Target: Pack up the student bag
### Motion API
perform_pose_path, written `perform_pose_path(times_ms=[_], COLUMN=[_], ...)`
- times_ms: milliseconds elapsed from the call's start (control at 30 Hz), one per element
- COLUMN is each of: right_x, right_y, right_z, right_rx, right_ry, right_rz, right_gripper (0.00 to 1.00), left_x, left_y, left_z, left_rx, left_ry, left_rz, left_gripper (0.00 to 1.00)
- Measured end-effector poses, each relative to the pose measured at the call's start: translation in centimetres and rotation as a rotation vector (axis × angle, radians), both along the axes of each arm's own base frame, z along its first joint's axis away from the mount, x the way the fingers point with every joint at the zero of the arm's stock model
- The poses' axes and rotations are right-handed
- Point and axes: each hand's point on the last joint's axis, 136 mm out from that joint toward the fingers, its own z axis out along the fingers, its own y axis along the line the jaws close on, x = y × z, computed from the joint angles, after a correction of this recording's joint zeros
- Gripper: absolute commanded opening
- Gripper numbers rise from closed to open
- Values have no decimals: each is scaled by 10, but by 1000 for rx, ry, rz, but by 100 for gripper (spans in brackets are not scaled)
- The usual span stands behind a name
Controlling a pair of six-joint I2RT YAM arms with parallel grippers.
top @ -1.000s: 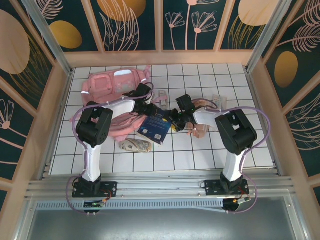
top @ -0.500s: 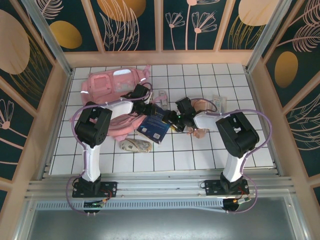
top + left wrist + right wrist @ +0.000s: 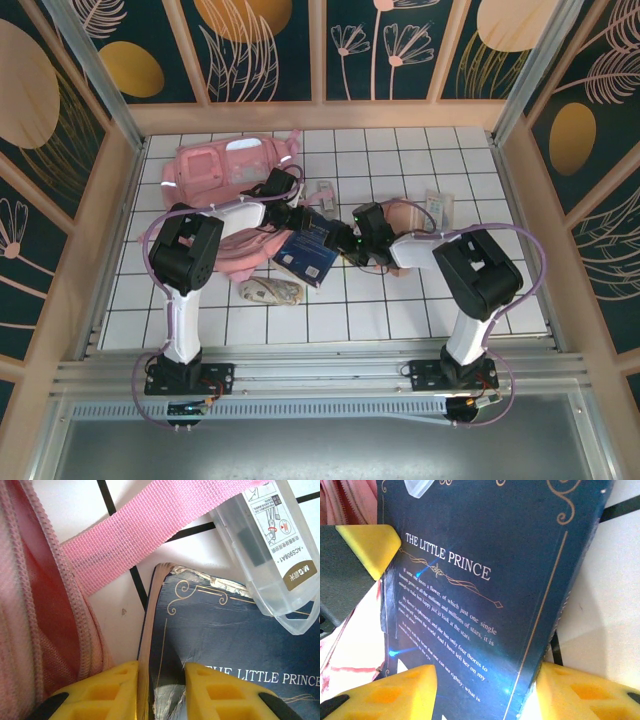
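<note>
The right tool (image 3: 350,244) has slid in closer to the book (image 3: 310,256) than it was a moment ago. Its yellow fingers (image 3: 390,692) now sit on both sides of the book's corner. They are coming closer together, but I cannot tell if they squeeze the book yet.

The left tool (image 3: 161,672) has hardly moved. It is around the other edge of the book, right next to the open zip of the student bag (image 3: 222,172). A pink strap (image 3: 165,525) and a clear plastic case (image 3: 270,545) lie just past that edge.

The book has stayed in nearly the same spot, tilted up a little off the counter (image 3: 400,300). The student bag has not moved either. It lies at the far left of the counter, with its near side just beside the book.

So both tools are at the book now. I think this means the book is next to go into the bag. It is not inside yet.
</note>
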Motion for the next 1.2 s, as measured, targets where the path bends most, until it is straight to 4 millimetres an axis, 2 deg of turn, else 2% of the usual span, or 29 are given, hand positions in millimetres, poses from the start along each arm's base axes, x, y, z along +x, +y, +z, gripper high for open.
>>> perform_pose_path(times_ms=[200, 300, 367, 467, 600, 767, 967, 1067, 1200], right_x=[-2, -9, -11, -10, 0, 12, 29, 30, 27], right_y=[3, 9, 12, 15, 28, 40, 58, 57, 53], right_z=[2, 4, 12, 31, 65, 87, 91, 92, 87], right_rx=[-10, -36, -44, -27, 63, 137, 169, 187, 182], right_ry=[-22, -26, -36, -70, -174, -263, -235, -207, -161], right_rz=[9, 36, 51, 60, 63, 65, 65, 51, 51], right_gripper=[53, 53, 53, 53, 53, 52, 42, 44, 52], left_x=[0, -1, -2, -3, -12, -24, -27, -27, -28], left_y=[1, 1, 1, 0, -8, -17, -18, -17, -17], left_z=[1, 1, 2, 4, 5, 5, 5, 5, 5], left_rx=[-14, -12, -15, -19, -57, -118, -136, -139, -139], left_ry=[7, 8, 12, 22, 62, 114, 136, 139, 142], left_rz=[-2, -11, -19, -24, -53, -80, -73, -72, -74], left_gripper=[25, 36, 41, 42, 34, 29, 28, 28, 28])
